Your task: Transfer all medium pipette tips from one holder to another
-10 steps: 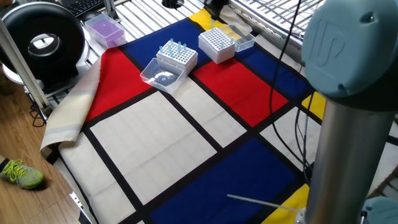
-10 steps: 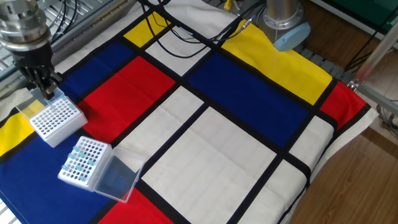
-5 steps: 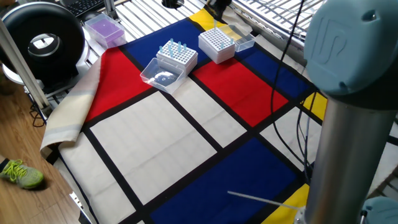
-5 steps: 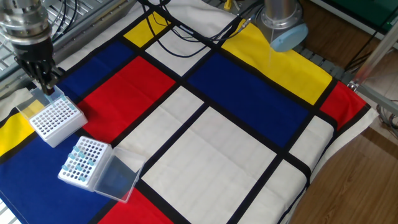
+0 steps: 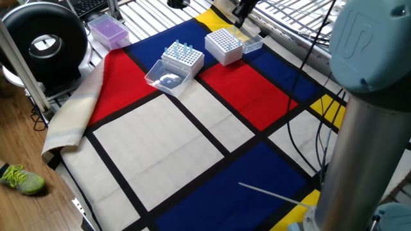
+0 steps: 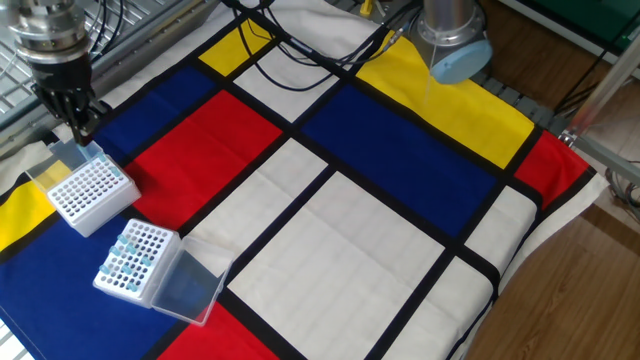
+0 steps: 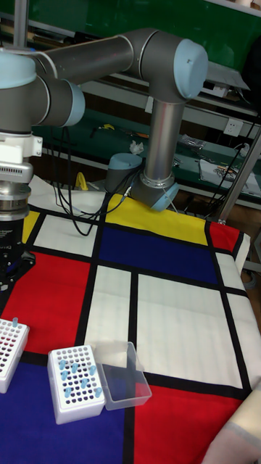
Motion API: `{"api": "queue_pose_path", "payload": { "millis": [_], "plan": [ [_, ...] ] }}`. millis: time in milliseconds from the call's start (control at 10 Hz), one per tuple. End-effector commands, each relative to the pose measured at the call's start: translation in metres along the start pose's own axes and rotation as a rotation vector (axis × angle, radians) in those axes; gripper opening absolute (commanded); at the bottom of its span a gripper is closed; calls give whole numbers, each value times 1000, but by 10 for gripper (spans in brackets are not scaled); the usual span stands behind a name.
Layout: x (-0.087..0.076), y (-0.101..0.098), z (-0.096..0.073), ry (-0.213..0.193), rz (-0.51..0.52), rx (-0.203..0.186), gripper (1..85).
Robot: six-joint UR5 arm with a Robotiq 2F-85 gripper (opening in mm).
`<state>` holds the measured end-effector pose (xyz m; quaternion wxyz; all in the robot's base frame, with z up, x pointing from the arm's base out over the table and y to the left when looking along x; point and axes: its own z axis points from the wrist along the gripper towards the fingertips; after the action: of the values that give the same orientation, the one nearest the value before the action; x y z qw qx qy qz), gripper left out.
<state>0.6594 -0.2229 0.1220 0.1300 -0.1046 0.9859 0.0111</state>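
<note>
Several medium pipette tips (image 5: 180,49) (image 6: 128,256) (image 7: 76,371) stand pale blue in the white holder with the clear lid folded open. Beside it is a second white holder (image 5: 223,45) (image 6: 90,190) (image 7: 7,351); one tip (image 7: 13,321) stands in its far corner. My gripper (image 6: 80,130) (image 5: 239,18) hangs just above that far corner, clear of the holder. Its fingers are closed on a pale blue tip. In the tall fixed view the gripper is mostly cut off at the left edge.
The checked cloth (image 6: 340,230) covers the table. A purple box (image 5: 108,31) and a black round device (image 5: 42,42) sit off its far corner. Cables (image 6: 300,55) run to the arm's base (image 6: 455,40). The second holder's clear lid (image 5: 253,43) lies open behind it.
My gripper has come down slightly near the second holder's far corner and drifted slightly away from it. The holders and the tips in them have not moved.
</note>
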Motion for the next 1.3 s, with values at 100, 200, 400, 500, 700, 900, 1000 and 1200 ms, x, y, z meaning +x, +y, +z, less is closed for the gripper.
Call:
{"api": "queue_pose_path", "payload": {
  "millis": [100,200,400,500,700,900,1000,1200],
  "plan": [
    [7,-3,0,-11,11,-6,13],
    [9,-3,1,-11,11,-6,13],
    [11,-5,1,-10,9,-3,13],
    [10,-4,1,-11,8,-6,13],
    [10,-4,2,-11,7,-6,13],
    [10,-5,3,-11,2,-5,13],
    [9,-5,4,-11,-4,-5,13],
    [8,-5,5,-11,-7,-5,13]
  ]
}}
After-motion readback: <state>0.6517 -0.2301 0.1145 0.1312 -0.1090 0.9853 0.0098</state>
